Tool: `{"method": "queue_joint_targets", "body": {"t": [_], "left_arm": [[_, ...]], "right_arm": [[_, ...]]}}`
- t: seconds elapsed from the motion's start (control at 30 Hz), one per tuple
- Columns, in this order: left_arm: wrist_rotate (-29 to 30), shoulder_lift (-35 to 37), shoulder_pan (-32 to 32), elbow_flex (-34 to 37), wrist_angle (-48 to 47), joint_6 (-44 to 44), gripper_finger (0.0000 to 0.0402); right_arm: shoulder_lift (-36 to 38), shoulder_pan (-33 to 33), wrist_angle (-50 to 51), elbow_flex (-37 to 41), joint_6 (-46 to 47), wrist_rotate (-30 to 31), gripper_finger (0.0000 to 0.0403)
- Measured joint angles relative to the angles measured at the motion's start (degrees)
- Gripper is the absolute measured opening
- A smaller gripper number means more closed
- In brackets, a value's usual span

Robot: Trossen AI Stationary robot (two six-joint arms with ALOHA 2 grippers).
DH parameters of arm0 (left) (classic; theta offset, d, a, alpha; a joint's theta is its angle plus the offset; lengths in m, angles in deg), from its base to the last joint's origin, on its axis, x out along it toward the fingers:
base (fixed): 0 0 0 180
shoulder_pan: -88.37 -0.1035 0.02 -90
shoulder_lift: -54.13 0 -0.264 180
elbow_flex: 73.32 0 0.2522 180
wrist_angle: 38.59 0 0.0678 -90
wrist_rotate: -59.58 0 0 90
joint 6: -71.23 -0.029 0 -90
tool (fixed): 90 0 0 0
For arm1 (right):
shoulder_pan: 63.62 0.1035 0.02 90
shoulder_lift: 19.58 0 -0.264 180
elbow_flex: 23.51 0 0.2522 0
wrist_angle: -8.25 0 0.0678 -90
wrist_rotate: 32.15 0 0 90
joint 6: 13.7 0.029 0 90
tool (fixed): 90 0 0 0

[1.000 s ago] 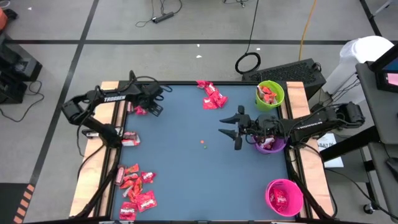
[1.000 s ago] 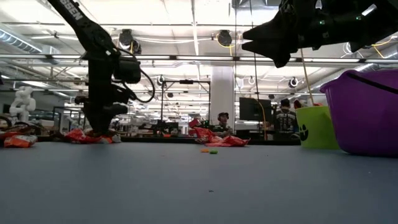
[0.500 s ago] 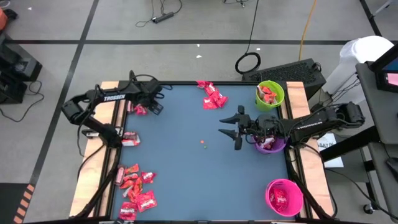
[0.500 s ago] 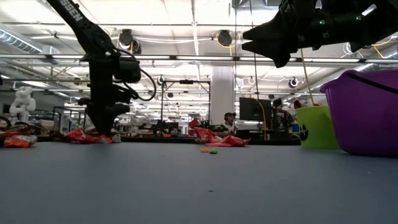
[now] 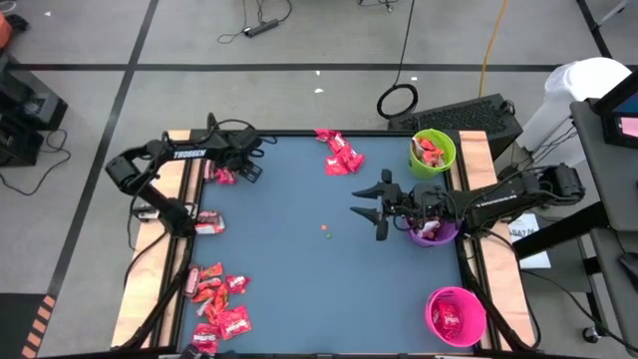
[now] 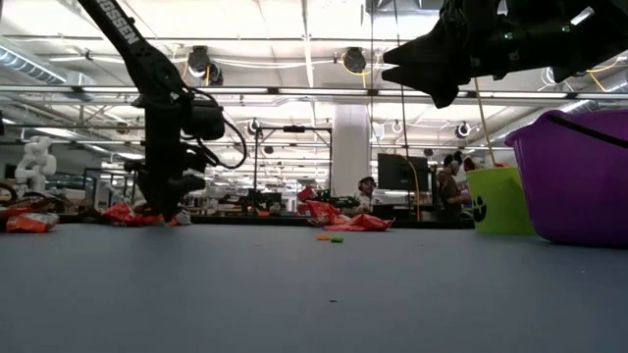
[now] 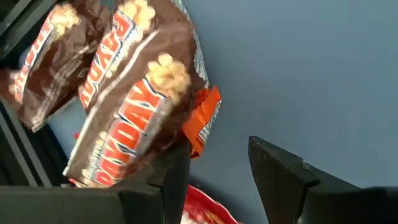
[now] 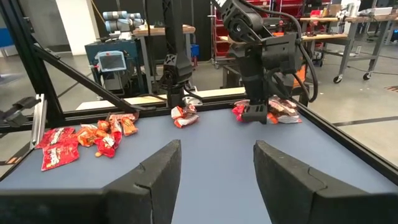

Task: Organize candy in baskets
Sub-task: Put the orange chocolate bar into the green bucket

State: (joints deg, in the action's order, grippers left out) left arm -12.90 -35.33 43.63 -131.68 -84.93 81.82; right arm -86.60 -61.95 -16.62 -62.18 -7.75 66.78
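Reaching for the corner candy

My left gripper point(image 5: 249, 172) hangs open and empty just above the candy point(image 5: 223, 177) at the table's point(image 5: 299, 259) far left corner; I should drop straight, straddle one wrapper, then close. My right gripper point(image 5: 371, 212) waits open beside the purple basket point(image 5: 435, 232).

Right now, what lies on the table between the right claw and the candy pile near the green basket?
Nothing: the high view shows bare blue table between the right claw and that candy pile.
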Motion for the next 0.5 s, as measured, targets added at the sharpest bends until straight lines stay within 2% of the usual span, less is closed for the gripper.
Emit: {"method": "queue_joint_targets", "body": {"t": [0.4, 0.5], "left_arm": [[5.9, -3.1, -0.3, -0.1, 4.3, -3.0, 0.0171], [9.4, -3.2, -0.3, -0.1, 4.3, -4.1, 0.0171]], "right_arm": [[0.0, 0.0, -0.1, 0.0, -0.3, 0.0, 0.0189], [0.0, 0.0, -0.1, 0.0, -0.4, 0.0, 0.0189]]}}
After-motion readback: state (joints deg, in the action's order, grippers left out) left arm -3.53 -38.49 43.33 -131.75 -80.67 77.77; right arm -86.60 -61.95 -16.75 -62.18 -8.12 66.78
